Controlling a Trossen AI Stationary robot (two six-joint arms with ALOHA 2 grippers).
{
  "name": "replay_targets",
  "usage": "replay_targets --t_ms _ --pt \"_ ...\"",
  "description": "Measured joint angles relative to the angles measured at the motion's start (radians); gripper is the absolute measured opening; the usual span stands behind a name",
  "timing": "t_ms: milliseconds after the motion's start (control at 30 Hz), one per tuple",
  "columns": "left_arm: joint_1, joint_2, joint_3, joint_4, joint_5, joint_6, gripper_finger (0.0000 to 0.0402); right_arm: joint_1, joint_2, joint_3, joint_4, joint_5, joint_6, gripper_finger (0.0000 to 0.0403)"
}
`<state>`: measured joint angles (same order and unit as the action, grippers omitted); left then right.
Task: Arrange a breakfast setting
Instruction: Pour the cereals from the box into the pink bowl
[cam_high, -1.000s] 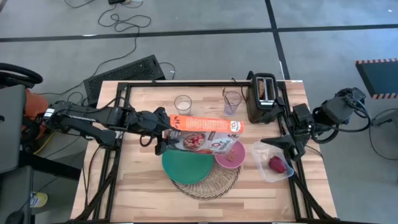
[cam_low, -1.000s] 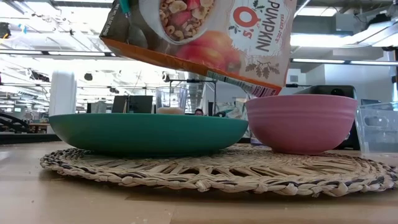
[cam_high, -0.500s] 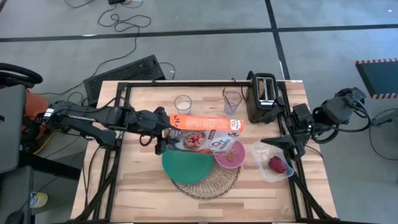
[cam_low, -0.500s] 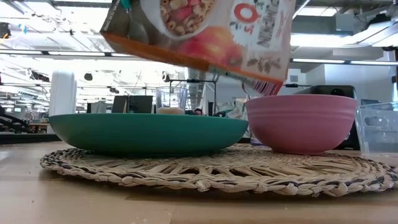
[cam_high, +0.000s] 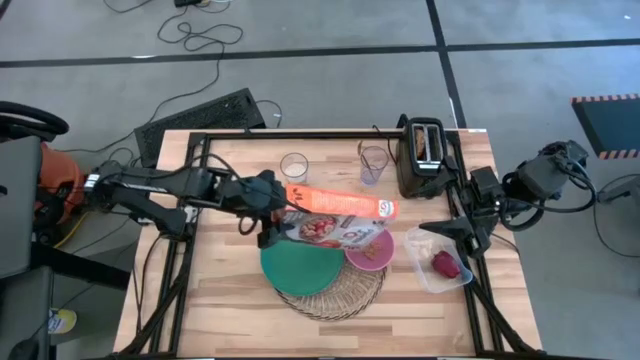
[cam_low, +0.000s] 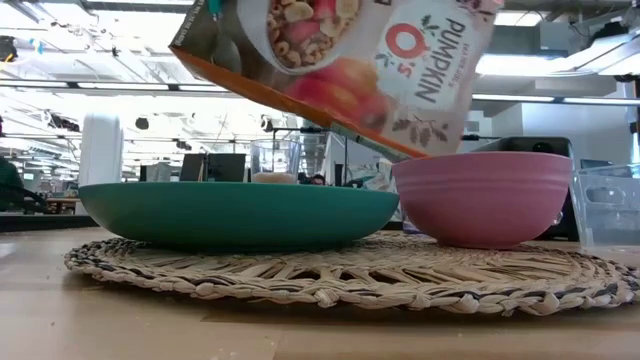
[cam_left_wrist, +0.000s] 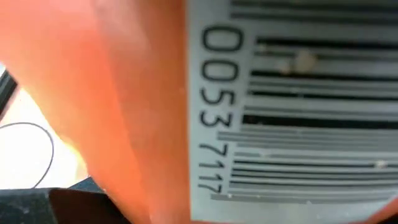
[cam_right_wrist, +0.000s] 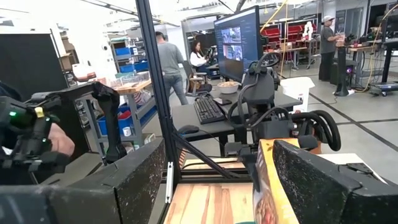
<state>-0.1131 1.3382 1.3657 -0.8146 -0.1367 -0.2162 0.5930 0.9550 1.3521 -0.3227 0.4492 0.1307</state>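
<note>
The left claw (cam_high: 268, 213) grips the cereal box (cam_high: 338, 215), tilted over the pink bowl (cam_high: 371, 250); the right claw (cam_high: 452, 230) waits, spread wide.

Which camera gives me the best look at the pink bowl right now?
The low view: the pink bowl shows side-on and whole on the straw mat, with the cereal box tilted over its rim. The high view shows the bowl partly covered by the box. Neither wrist view shows it.

Grey floor (cam_high: 330, 80) with black cables (cam_high: 200, 35); desks, monitor (cam_right_wrist: 239, 34), people beyond.
</note>
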Motion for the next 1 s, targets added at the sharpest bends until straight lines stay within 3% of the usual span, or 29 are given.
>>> replay_targets --t_ms 267,1000 --pt "0.0 0.042 0.041 -0.003 -0.001 0.028 0.0277 0.0 0.0 0.0 -0.005 0.0 0.001 0.0327" --pt "0.0 -0.036 0.034 0.009 -0.045 0.037 0.0277 0.0 -0.002 0.0 -0.02 0.001 0.003 0.0327"
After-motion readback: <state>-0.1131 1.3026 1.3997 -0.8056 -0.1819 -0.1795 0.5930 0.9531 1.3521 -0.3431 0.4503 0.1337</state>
